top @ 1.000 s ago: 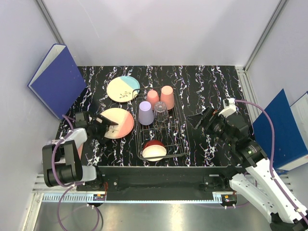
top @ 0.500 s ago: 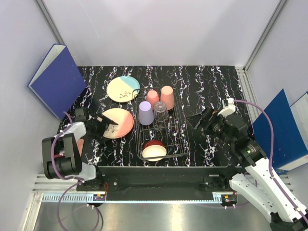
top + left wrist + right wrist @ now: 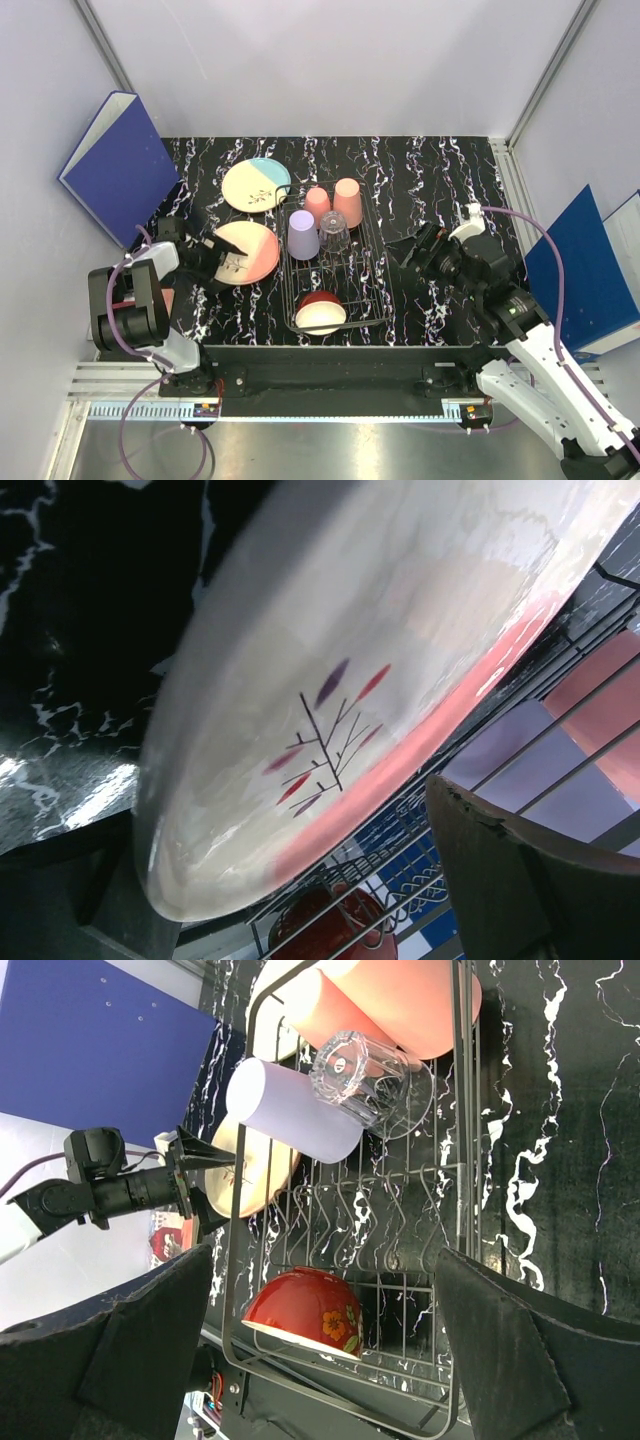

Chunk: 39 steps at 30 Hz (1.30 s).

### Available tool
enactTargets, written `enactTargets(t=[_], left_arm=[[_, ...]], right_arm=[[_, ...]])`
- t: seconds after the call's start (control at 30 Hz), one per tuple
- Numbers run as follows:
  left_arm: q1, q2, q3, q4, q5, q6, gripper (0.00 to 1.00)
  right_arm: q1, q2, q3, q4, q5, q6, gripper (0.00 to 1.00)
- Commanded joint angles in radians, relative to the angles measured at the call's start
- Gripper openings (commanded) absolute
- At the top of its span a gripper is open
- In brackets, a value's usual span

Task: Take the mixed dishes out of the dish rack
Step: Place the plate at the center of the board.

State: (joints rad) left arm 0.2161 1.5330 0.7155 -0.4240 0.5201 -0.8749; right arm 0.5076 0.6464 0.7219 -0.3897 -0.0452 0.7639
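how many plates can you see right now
2. The blue-and-cream plate sits beyond the dish rack's far-left corner; the pink-and-cream plate lies beside the rack's left side. A pinkish patch behind the left arm may be another.

The left arm (image 3: 128, 320) is black and white, and a purple cable (image 3: 112, 305) loops along it. The right arm (image 3: 545, 365) has white links with black joints, and the right gripper (image 3: 322, 1253) shows dark, wedge-shaped fingers (image 3: 505, 1360)

The dish rack (image 3: 366, 268) (mid-bench (image 3: 430, 180)) holds a lavender cup (image 3: 303, 236), two pink cups (image 3: 317, 205) (image 3: 348, 202), a glass (image 3: 333, 227) and a red bowl (image 3: 320, 312); two plates (image 3: 256, 184) (image 3: 250, 254) lie left.
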Motion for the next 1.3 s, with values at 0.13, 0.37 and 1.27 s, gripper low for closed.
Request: enactTargets(t=[0.13, 0.37, 1.27], left_arm=[[-0.003, 0.055, -0.042, 0.039, -0.118, 0.062, 0.94], [-0.003, -0.108, -0.116, -0.013, -0.091, 0.062, 0.95], [-0.437, -0.807, 0.157, -0.259, -0.423, 0.217, 0.99]], right_arm=[[-0.001, 0.002, -0.013, 0.037, -0.002, -0.005, 1.00], [0.000, 0.004, -0.024, 0.037, -0.010, -0.003, 1.00], [-0.001, 0.249, 0.252, -0.251, 0.089, -0.218, 1.00]])
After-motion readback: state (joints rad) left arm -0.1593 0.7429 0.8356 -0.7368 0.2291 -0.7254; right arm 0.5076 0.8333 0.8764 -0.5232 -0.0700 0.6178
